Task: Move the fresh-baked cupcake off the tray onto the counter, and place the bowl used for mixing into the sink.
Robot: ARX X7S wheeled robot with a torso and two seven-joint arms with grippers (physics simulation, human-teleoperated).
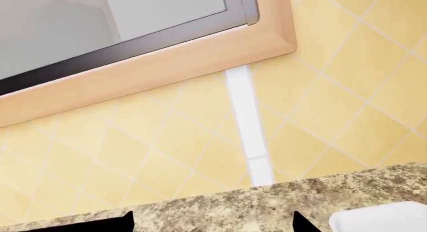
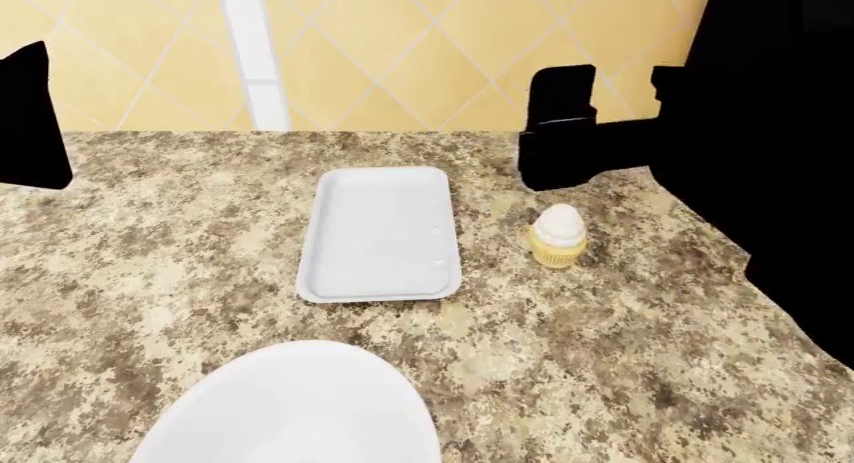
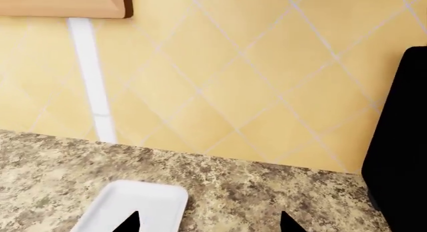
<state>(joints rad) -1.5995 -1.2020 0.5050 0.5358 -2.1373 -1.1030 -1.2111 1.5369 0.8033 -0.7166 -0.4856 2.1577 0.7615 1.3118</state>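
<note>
The pale-yellow cupcake (image 2: 558, 237) stands upright on the speckled counter (image 2: 641, 343), just right of the white tray (image 2: 380, 238), which is bare. The white bowl (image 2: 287, 408) sits at the near edge. My right gripper (image 2: 622, 88) hovers behind the cupcake, pointing at the wall, clear of it. In the right wrist view it (image 3: 209, 224) is open over the counter (image 3: 253, 187) beside a tray corner (image 3: 137, 204). The left gripper (image 1: 213, 224) is open over bare counter (image 1: 233, 207), and only part of it (image 2: 30, 113) shows at the far left of the head view. The sink is out of view.
A yellow tiled wall (image 2: 400, 53) with a white strip (image 2: 250, 53) backs the counter. A wood-framed window (image 1: 153, 61) hangs above it. A large black mass (image 2: 781, 163) fills the right side of the head view. A tray corner (image 1: 380, 219) shows in the left wrist view.
</note>
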